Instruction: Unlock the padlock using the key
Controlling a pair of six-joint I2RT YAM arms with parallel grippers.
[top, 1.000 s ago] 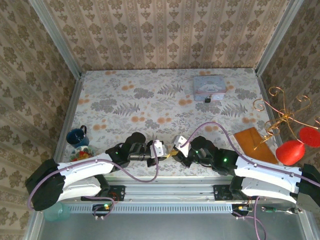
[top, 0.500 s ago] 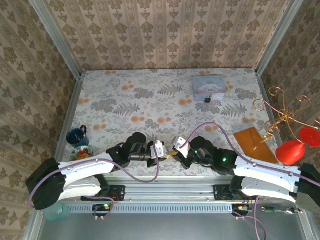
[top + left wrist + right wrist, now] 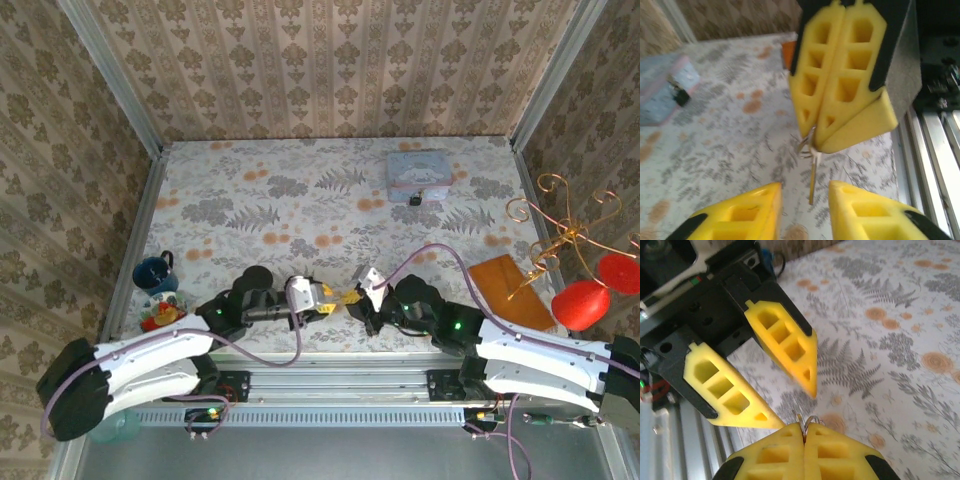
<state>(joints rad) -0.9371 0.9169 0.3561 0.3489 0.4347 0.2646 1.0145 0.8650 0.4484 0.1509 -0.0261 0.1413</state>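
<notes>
Right gripper (image 3: 812,142): honeycombed yellow foam pads clenched on the tiny slender brass key (image 3: 812,176). Ring pinched, shaft hanging, at 6 o'clock on the floral-print table (image 3: 250,225).

Left gripper (image 3: 804,186): slack, pads parted either side of the shaft.

Tiny blocky black padlock (image 3: 415,200), with a lighter metal part, at 1 o'clock. It rests against the 6 o'clock face of the pale blue rectangular tin (image 3: 418,168), whose lid is down.

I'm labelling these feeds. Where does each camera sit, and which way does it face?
Top external: above and behind the arms, looking down on the table; both arms show, left gripper and right gripper nearly meeting.
Left wrist: on the left arm, facing the right gripper shut on the key; own fingers at the bottom.
Right wrist: on the right arm, facing the open left gripper; own fingers below.
Shared: both wrist views show the key's ring.
</notes>
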